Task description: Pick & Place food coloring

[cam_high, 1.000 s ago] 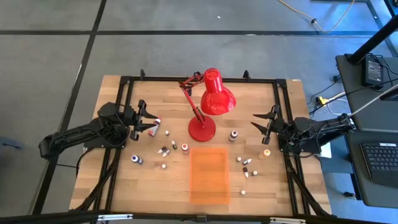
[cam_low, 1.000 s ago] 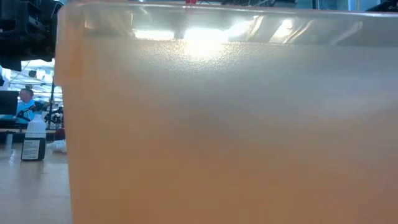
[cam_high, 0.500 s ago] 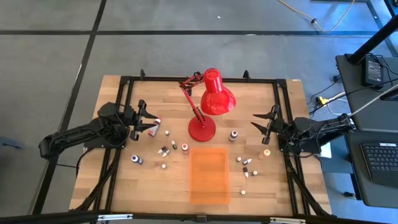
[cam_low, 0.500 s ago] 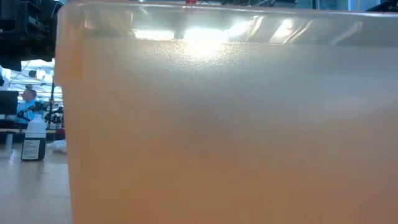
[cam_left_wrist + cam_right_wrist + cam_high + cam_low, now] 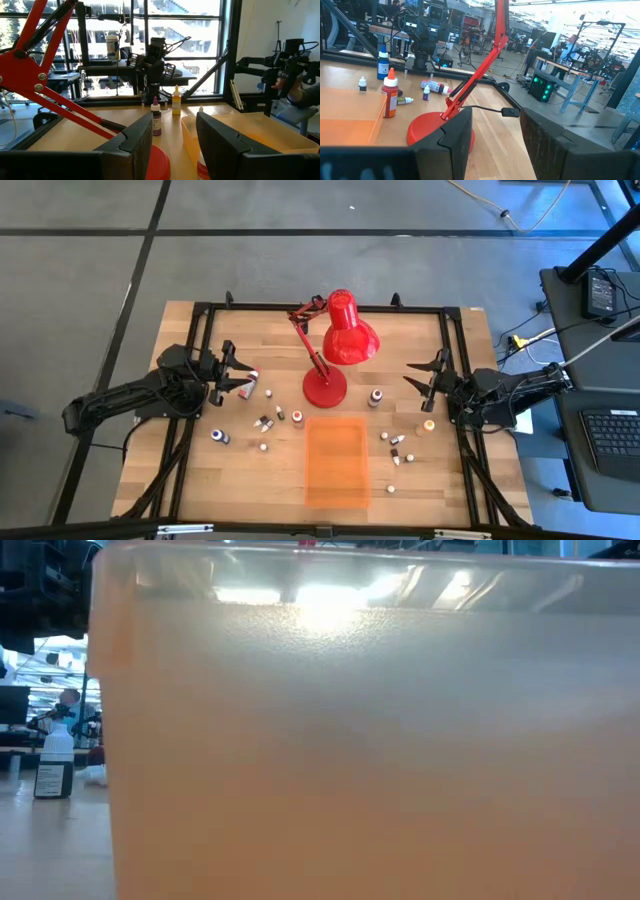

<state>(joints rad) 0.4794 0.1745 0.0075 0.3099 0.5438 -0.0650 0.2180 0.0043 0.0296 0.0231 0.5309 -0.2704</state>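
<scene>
Several tiny food coloring bottles with white caps lie and stand scattered on the wooden table around the orange tray point(image 5: 335, 460): a group left of it point(image 5: 272, 418), a blue one point(image 5: 218, 436), a dark one point(image 5: 376, 397), an orange one point(image 5: 429, 424) and more at the right point(image 5: 398, 448). My left gripper point(image 5: 243, 381) is open at the table's left side, with a bottle point(image 5: 268, 392) just beyond its fingertips. My right gripper point(image 5: 418, 376) is open at the right side. Both grippers hold nothing. The left wrist view shows a dark bottle point(image 5: 156, 117); the right wrist view shows an orange bottle point(image 5: 390, 95).
A big red desk lamp stands with its base point(image 5: 324, 388) mid-table and its shade point(image 5: 348, 332) toward the far edge, between the two grippers. The tray's wall point(image 5: 360, 740) fills the low view. A black frame point(image 5: 320, 308) runs around the tabletop.
</scene>
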